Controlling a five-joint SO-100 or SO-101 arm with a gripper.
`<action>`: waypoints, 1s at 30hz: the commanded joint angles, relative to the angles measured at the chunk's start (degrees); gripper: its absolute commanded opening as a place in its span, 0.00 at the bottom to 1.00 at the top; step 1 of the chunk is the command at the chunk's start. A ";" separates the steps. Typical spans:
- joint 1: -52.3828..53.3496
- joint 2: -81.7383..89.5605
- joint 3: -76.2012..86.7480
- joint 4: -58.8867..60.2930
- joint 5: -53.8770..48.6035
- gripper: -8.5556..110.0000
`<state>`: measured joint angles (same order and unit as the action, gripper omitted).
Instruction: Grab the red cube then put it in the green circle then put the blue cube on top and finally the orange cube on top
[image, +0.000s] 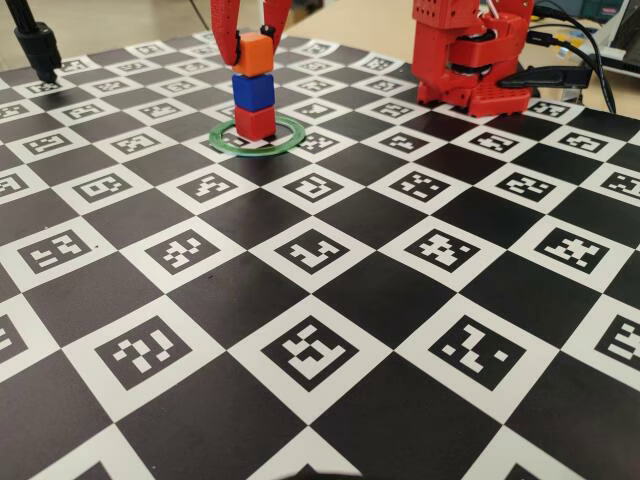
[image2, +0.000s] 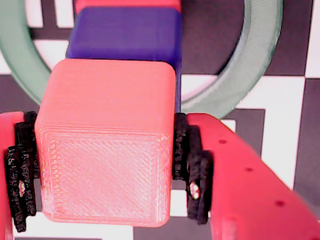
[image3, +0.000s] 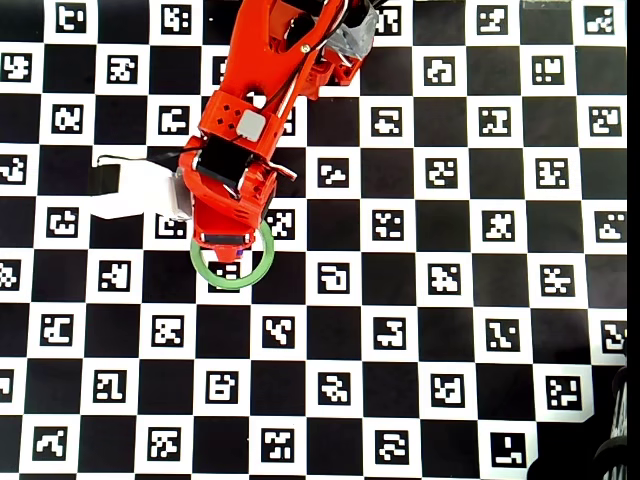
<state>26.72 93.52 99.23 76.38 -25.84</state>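
In the fixed view the red cube sits inside the green circle, the blue cube sits on it, and the orange cube is on top, touching or just above the blue one. My gripper is shut on the orange cube, one finger on each side. In the wrist view the black pads press both sides of the orange cube. Beyond it are the blue cube, a strip of the red cube and the green circle. In the overhead view my arm hides the stack; only the green circle shows.
The red arm base stands at the back right, with cables beside it. A black stand is at the back left. A checkerboard mat with printed markers covers the table. A white part sticks out left of the arm.
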 joint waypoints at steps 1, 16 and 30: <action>0.53 2.90 0.09 -0.79 -0.18 0.06; 0.53 2.99 0.70 -0.88 0.44 0.23; 0.53 3.60 0.44 -0.70 0.00 0.36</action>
<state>26.81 93.52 100.20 75.76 -25.58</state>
